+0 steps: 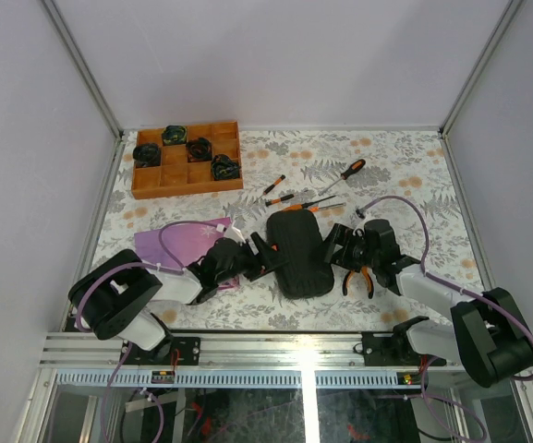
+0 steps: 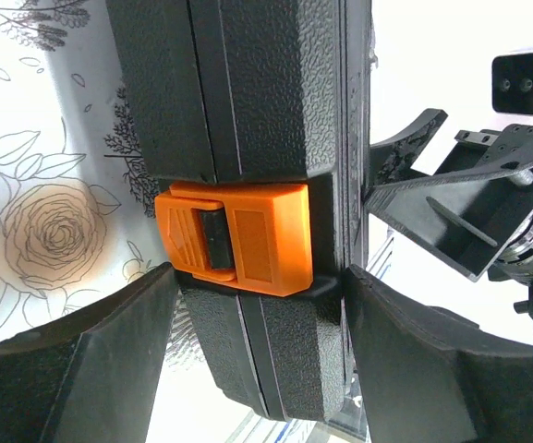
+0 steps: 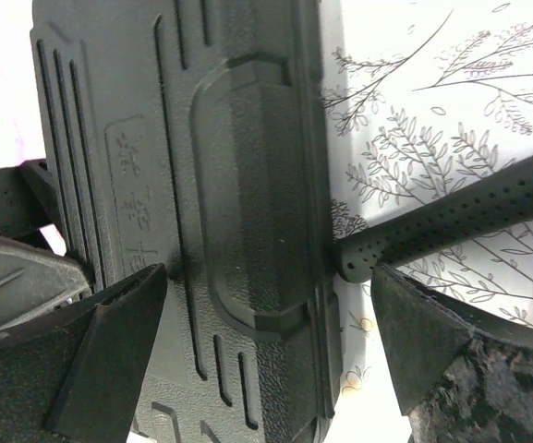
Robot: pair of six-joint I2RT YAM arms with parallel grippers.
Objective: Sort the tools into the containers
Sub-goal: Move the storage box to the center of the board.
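The black tool case [image 1: 300, 254] lies shut in the middle of the table, its orange latch [image 2: 234, 235] fastened. My left gripper [image 2: 259, 277] is shut on the case's latch edge just below the latch, both fingers pressed against its sides. My right gripper [image 3: 266, 277] stands open astride the opposite edge of the case [image 3: 238, 185], its right finger apart from it. A black dotted tool handle [image 3: 460, 221] touches that edge. Orange-handled pliers [image 1: 358, 280] lie by the right gripper [image 1: 340, 245]. Several screwdrivers [image 1: 347, 172] lie behind the case.
A brown wooden compartment tray [image 1: 155, 181] with dark items stands at the back left. A purple sheet [image 1: 169, 242] lies under the left arm. Frame posts and white walls close in the floral table on three sides.
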